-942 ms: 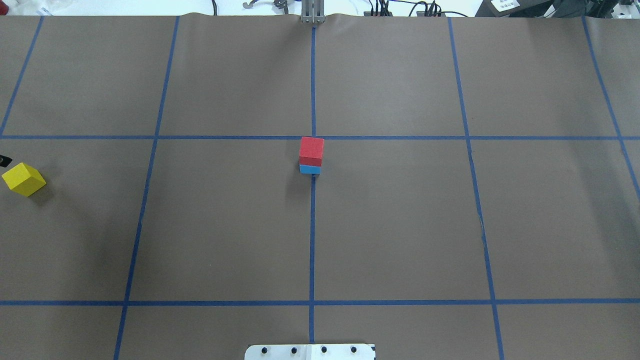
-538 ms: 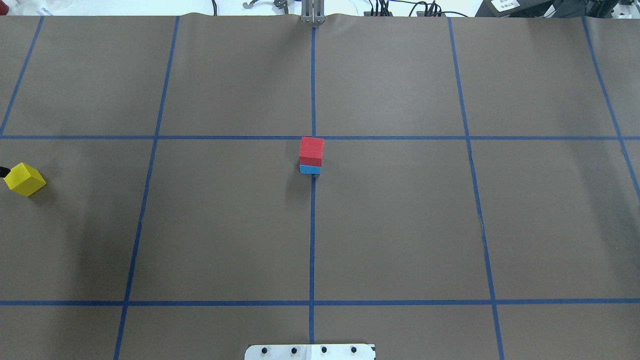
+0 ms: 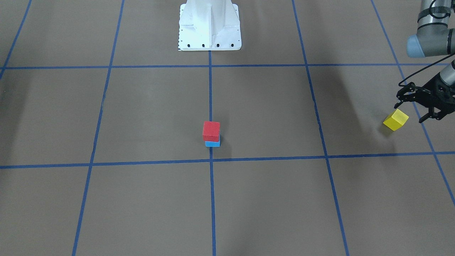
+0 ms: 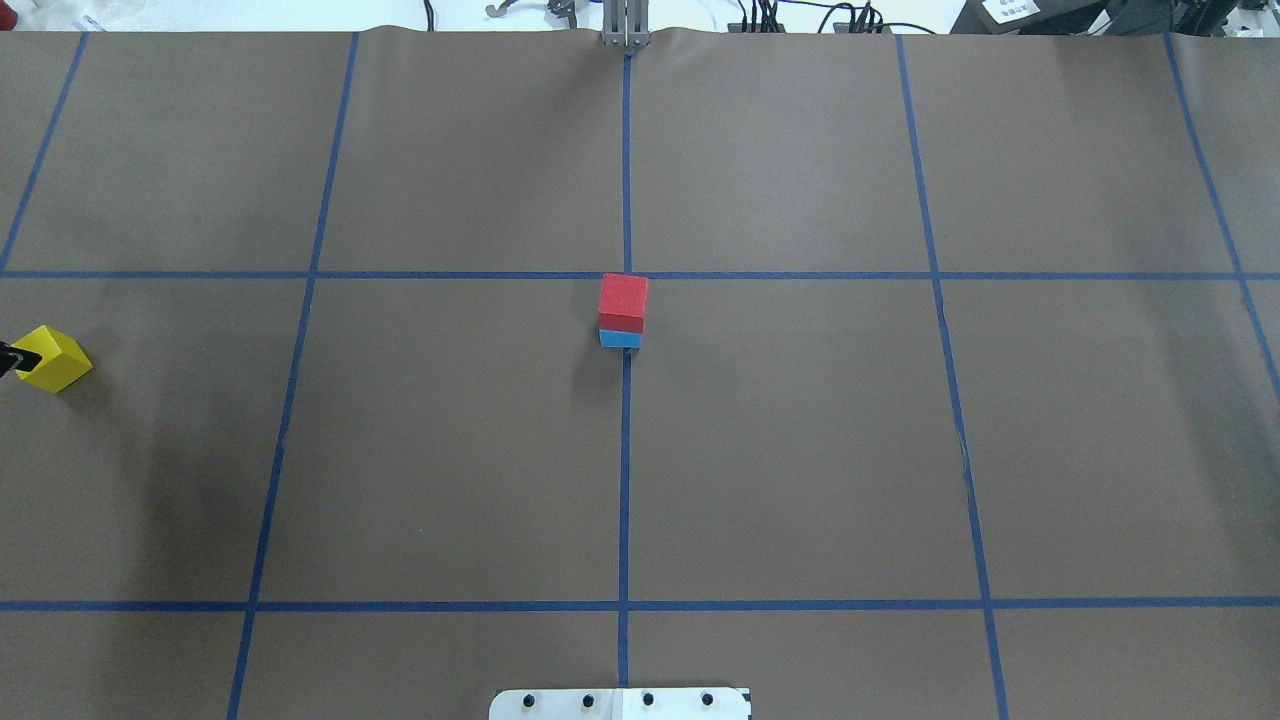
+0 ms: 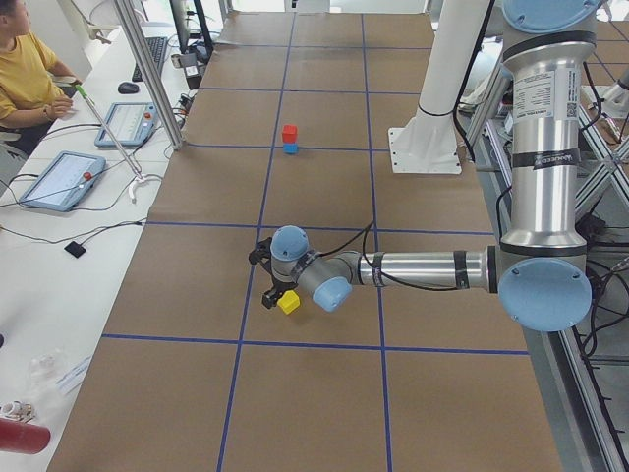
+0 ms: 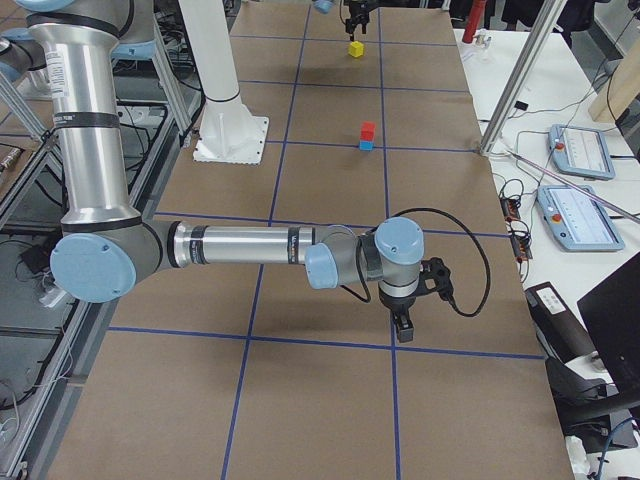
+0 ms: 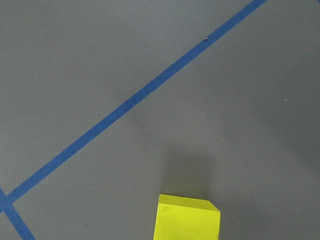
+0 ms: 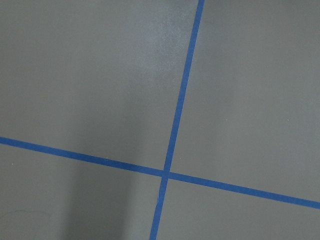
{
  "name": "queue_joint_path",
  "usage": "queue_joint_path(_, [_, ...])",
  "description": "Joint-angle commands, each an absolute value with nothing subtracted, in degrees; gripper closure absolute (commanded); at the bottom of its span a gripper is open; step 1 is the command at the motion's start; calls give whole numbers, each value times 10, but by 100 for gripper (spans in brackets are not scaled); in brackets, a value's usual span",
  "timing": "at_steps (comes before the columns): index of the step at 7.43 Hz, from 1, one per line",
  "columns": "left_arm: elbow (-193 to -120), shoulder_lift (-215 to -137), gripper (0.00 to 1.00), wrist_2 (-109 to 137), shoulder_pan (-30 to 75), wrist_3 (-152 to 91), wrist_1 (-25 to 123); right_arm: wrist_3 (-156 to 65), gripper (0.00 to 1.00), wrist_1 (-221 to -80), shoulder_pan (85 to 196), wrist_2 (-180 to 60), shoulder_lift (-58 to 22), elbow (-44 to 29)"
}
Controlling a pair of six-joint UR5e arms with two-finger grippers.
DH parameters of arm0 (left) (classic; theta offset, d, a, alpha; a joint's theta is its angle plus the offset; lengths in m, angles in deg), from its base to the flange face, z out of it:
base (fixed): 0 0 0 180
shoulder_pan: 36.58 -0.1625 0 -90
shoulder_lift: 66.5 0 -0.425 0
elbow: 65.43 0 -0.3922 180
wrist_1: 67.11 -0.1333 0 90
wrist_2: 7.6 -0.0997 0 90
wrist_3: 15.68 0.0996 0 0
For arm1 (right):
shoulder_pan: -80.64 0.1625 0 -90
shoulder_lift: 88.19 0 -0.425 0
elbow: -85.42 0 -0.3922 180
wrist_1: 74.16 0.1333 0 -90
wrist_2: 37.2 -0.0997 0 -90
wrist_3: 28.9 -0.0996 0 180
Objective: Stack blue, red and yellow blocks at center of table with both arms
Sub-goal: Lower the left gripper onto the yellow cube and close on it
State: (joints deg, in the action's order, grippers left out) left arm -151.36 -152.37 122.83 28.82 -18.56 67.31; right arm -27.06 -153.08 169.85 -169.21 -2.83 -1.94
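1. The yellow block (image 3: 395,120) sits alone far out on the robot's left side of the desk (image 4: 800,450). It is well apart from the centre and turned cornerwise to the grid tape (image 4: 624,480).
2. The left fingers (image 3: 407,93) are spread wide right at that block and have not closed on it.
3. At the centre, the red block (image 3: 211,131) rests on the blue block (image 3: 212,143), on the middle tape line.
4. Two of three tiers look done. What remains is gripping the yellow block, carrying it in and setting it on the red.
5. The right fingers (image 6: 403,322) hang over bare desk on the opposite side. They are open.
6. Count: one yellow, one red and one blue block, three in all, and two arms.
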Motion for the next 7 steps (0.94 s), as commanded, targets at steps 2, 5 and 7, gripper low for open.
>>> queue_joint_path(2, [-1452, -1526, 0, 1204, 258, -220, 762, -271, 0, -1531, 1698, -1692, -28, -19])
queue_joint_path(5, [-1450, -1543, 0, 1207, 251, -225, 761, -271, 0, -1531, 1698, -1692, -27, -20])
queue_joint_path(7, [-1438, -1552, 1, 1205, 236, -223, 761, -270, 0, -1530, 1698, -1691, -25, -20])
